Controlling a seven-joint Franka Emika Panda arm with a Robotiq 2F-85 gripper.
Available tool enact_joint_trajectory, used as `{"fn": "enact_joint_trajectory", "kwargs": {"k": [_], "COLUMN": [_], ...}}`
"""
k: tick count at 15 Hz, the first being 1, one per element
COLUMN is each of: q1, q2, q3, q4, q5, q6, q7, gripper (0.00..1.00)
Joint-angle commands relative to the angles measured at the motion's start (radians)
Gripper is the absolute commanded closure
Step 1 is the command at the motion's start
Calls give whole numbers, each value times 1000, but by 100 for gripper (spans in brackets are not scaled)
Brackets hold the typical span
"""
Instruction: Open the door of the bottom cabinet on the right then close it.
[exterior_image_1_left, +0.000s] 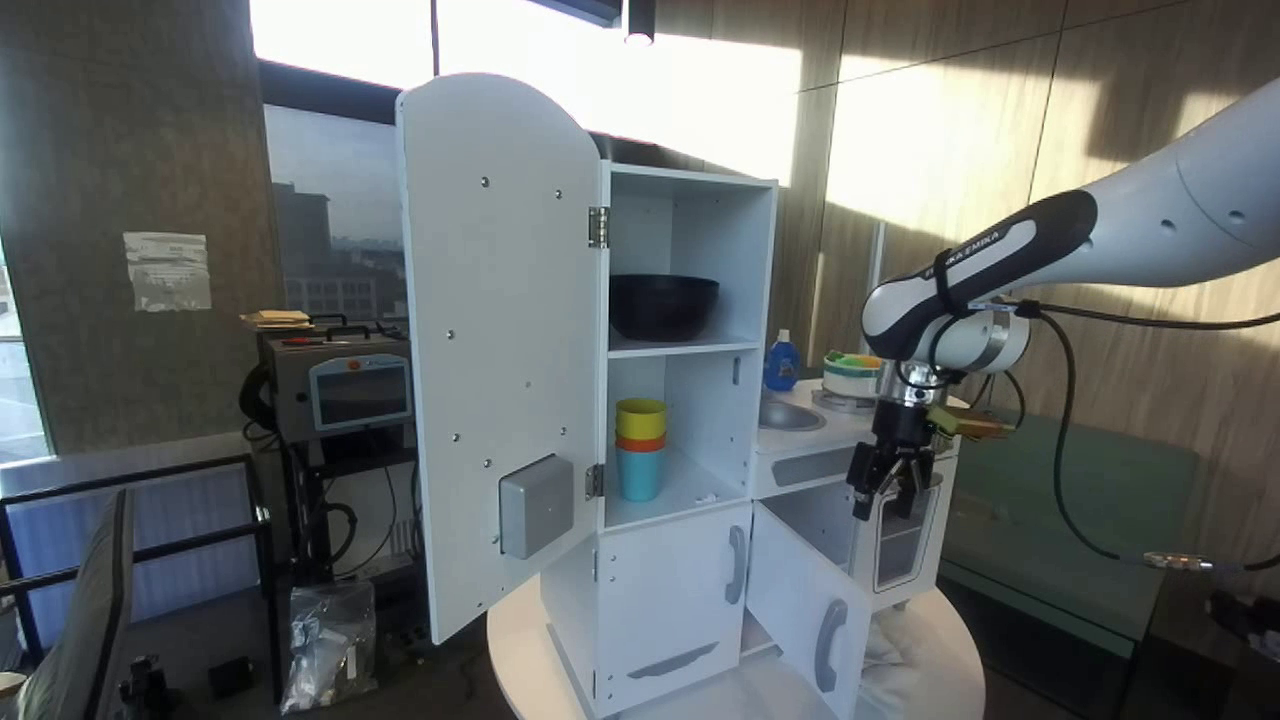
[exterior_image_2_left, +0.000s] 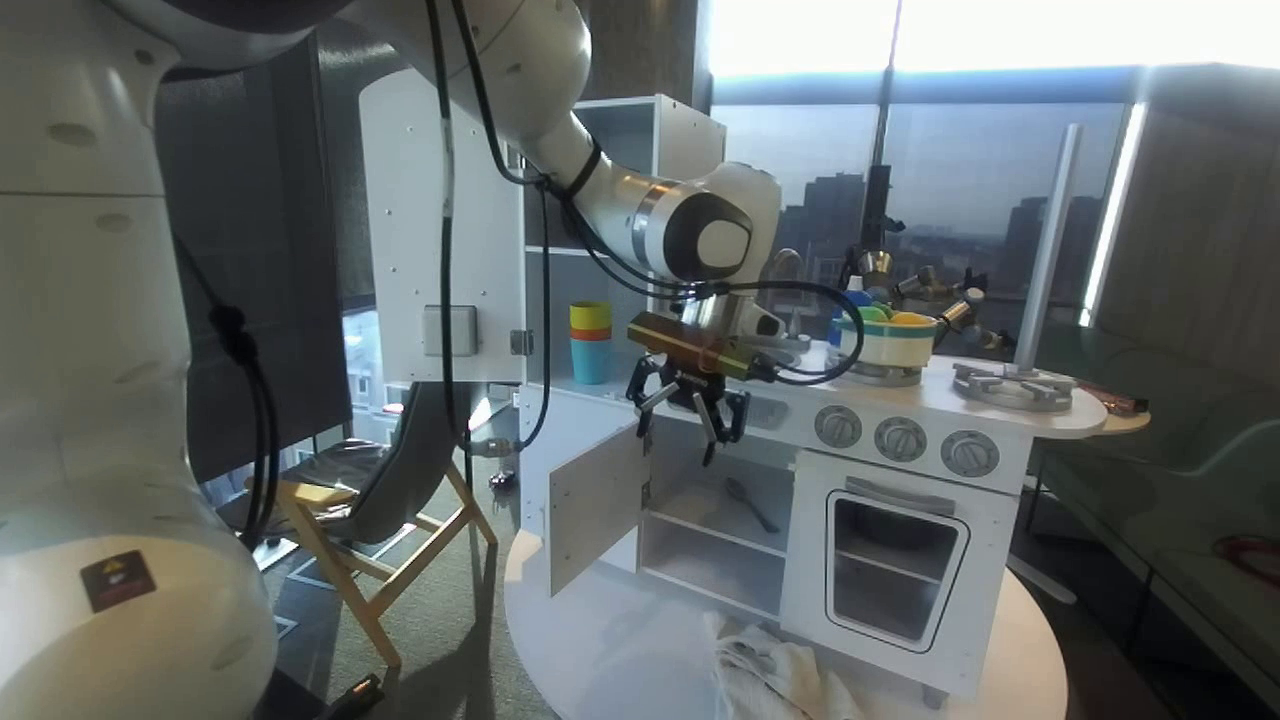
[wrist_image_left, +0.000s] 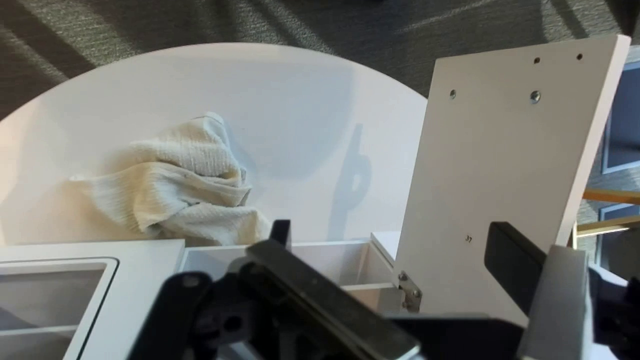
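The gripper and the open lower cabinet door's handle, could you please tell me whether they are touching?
Apart: in an exterior view, the gripper hangs above the grey handle, with a clear gap between them.

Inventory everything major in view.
cabinet: one, white, below sink
small door: one, white, open, on cabinet
spoon: one, grey, inside cabinet
oven: one, white, beside cabinet
sink: one, silver, above cabinet
bottle: one, blue, near sink
pot: one, white, on burner
bowl: one, black, upper shelf
cups: three, yellow, orange, blue, stacked below bowl
tall door: one, white, open, beside bowl
table: one, white, under oven
cloth: one, cream, on table
claw: one, black, open, near small door
arm: one, white, above claw
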Motion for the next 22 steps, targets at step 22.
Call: {"fn": "enact_joint_trajectory", "kwargs": {"k": [22], "q1": [99], "q2": [-95], "q3": [7], "q4": [-10], "q5": [423], "q6": [7], "q7": [-251], "gripper": [0]}}
